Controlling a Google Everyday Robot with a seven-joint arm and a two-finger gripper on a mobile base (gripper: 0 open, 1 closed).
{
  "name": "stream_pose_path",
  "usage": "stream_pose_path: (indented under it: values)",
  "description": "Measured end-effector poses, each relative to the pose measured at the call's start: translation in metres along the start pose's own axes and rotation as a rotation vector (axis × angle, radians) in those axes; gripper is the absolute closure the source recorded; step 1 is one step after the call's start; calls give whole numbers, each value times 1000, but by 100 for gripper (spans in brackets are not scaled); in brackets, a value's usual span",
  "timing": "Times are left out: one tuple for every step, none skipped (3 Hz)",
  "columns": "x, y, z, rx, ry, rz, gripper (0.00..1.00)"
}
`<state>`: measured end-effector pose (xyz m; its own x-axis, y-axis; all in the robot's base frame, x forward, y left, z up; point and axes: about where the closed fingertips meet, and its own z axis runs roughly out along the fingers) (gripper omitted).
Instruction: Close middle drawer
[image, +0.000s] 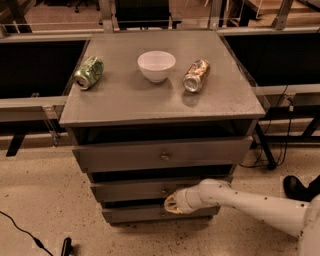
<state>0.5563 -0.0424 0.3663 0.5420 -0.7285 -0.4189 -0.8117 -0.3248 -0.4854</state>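
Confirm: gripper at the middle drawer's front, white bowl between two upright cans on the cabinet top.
Wrong on the cans: the camera view shows the green can and the brown can lying on their sides, flanking the white bowl on the cabinet top. The gripper is at the middle drawer's front.

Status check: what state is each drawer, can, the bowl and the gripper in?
Top grey drawer: partly open.
Middle grey drawer, brass knob: partly open.
Lowest grey drawer: looks slightly open.
Green drink can: on its side.
Bronze drink can: on its side.
White bowl: upright.
Gripper: at middle drawer's front.
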Motion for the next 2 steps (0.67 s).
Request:
stream_pose_path:
  values:
    - [-17,29,-14,9,-9,-41,100]
    - [-20,37,-15,3,-13,-41,84]
